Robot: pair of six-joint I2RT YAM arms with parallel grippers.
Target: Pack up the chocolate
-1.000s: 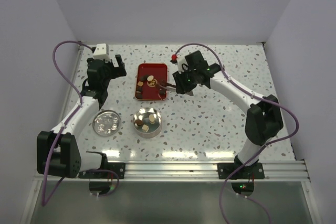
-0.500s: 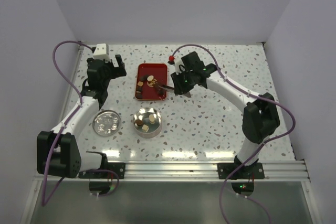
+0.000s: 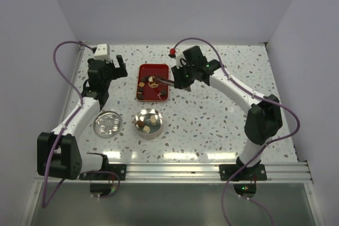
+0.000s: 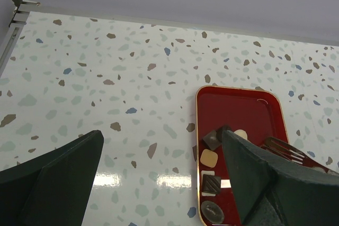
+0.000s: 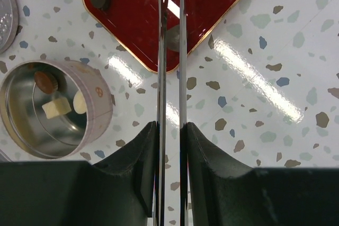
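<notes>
Several small dark and pale chocolates lie on a red tray. Three more sit in the open round tin. My right gripper is shut on metal tongs. The tongs reach over the tray, with their tips by a tan piece. I cannot tell whether they grip it. The tong tips also show in the left wrist view. My left gripper is open and empty above the table, left of the tray.
The tin's lid lies to the left of the tin. A small red object is fixed to my right gripper. White walls close in the table on three sides.
My right gripper has moved left and farther back with the tongs. Their tips went from the tray's near right part to its middle. The left arm has not moved.
</notes>
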